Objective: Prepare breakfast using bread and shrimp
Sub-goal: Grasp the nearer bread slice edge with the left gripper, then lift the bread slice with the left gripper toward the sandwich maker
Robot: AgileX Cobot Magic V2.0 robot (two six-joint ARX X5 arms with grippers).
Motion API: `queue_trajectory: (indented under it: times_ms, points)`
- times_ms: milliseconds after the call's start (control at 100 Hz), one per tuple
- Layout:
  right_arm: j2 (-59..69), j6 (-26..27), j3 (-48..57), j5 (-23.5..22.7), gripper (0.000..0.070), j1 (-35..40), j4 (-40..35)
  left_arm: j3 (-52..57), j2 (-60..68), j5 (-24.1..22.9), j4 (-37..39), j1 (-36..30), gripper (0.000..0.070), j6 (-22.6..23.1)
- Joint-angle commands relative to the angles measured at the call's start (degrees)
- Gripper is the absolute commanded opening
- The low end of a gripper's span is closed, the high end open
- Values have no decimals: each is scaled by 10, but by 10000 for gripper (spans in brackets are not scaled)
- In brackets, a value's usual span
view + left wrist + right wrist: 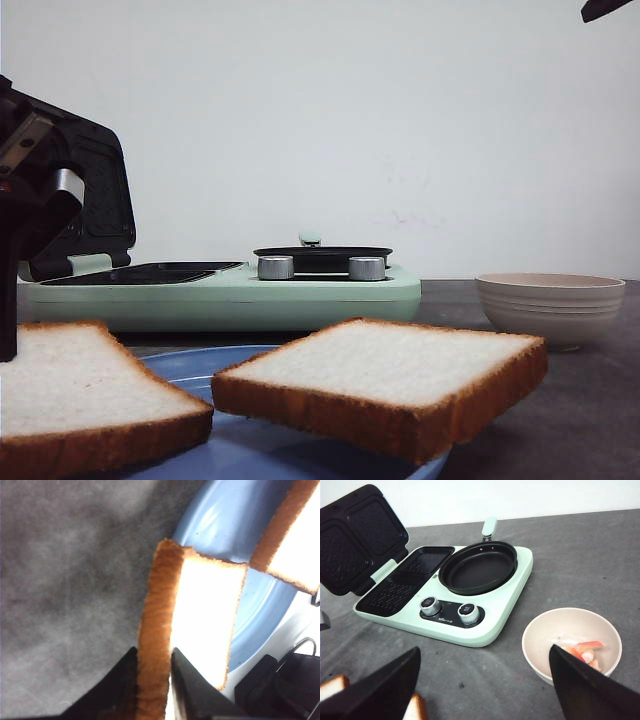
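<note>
Two bread slices lie on a blue plate (200,365): the left slice (80,385) and the right slice (390,365). My left gripper (154,650) is shut on the left slice's brown crust edge (152,630), one finger on each side. That slice (205,615) hangs over the plate's rim (225,525); the other slice (295,540) lies beside it. My right gripper (485,680) is open and empty, high above the table between the plate and a white bowl (555,630). The orange-red shrimp (585,650) lies in that bowl.
A mint-green sandwich maker (490,620) stands behind the plate, its waffled lid (355,535) up, a black round pan (477,570) on it, and two silver knobs (275,267) in front. The bowl (550,305) is on its right. The table is dark grey.
</note>
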Motion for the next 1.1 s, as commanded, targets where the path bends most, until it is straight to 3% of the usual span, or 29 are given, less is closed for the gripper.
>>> queue_trajectory:
  times_ms: [0,290,580,760,1090]
  points:
    - [2,-7,9,0,508,3,2,6,-4,10,0,-2,0,-1]
    - [2,-7,9,1,508,3,3,16,-43,82,13,-1,0,-2]
    - [2,-7,9,1,508,3,-2,17,-74,140,58,0,0,-43]
    - [2,-7,9,1,508,3,-5,22,-103,142,103,0,0,-92]
    - [4,-7,9,3,508,3,-5,118,-117,135,106,0,0,-111]
